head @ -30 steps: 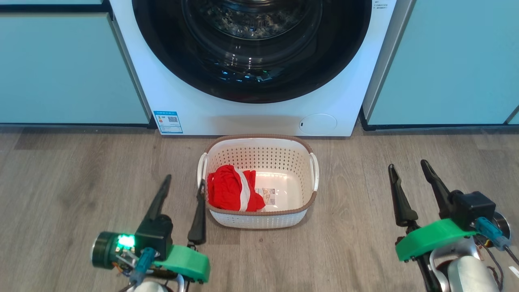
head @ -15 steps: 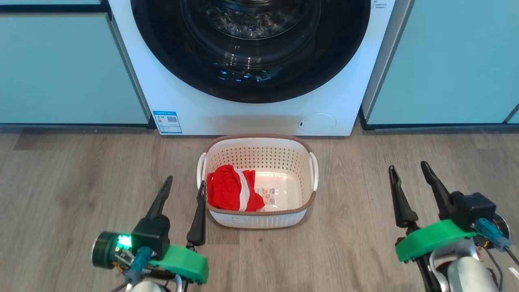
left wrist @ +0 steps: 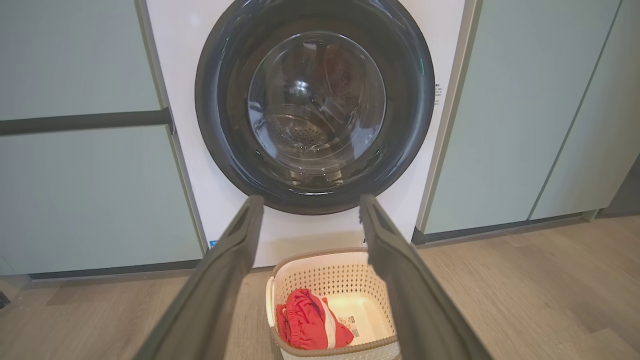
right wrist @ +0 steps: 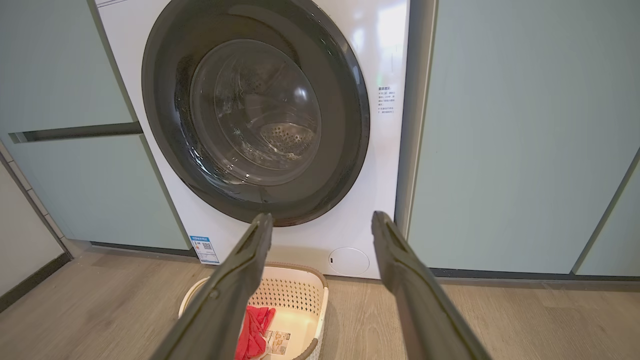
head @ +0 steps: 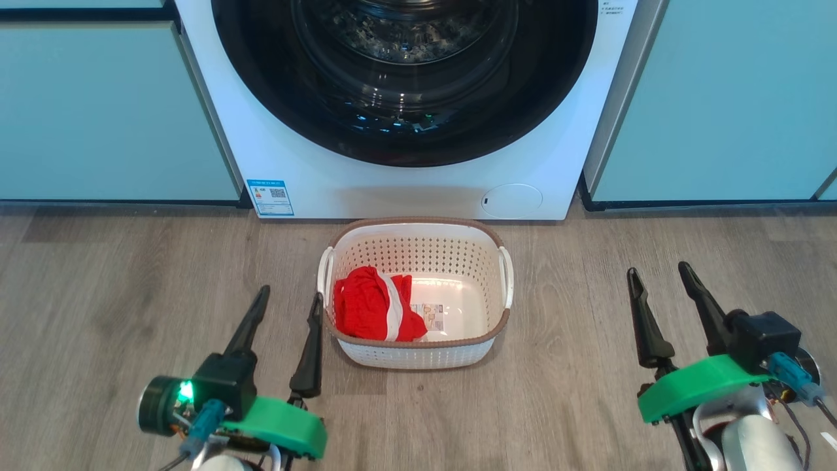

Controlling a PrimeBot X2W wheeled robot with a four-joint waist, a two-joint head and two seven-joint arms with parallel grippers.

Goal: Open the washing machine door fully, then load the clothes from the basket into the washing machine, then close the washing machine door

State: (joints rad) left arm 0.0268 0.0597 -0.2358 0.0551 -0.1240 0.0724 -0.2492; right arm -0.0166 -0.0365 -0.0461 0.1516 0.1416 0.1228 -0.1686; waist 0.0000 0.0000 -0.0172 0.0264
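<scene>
The washing machine [head: 405, 190] stands straight ahead of me at 12 o'clock, set between pale teal cabinets [head: 98, 111]. The washing machine door [left wrist: 316, 107] is shut flat against the white front, its glossy black rim ringing the clear porthole, and the steel drum shows through the glass. A blue energy sticker [head: 270, 197] sits at the machine's lower corner, at 7 o'clock from the door, and the round filter cap [head: 512, 200] at 5 o'clock.

The basket [head: 418, 255] rests on the wooden floor [head: 98, 294] just in front of the machine, at 6 o'clock from the door. The clothes [head: 369, 313], a bunched red garment with a white stripe, lie in the basket's 8 o'clock part, against its wall. A label sticker [head: 431, 317] lies on the bare bottom just beside them.

My left gripper [head: 291, 292] hovers at 9 o'clock from the basket, fingers spread apart and holding nothing. The inner finger is close beside the basket's wall near its left handle; whether it touches I cannot tell. My right gripper [head: 657, 267] hangs at 3 o'clock from the basket, well apart from it, fingers likewise spread wide with nothing between them. Both grippers point toward 12 o'clock, at the machine.
</scene>
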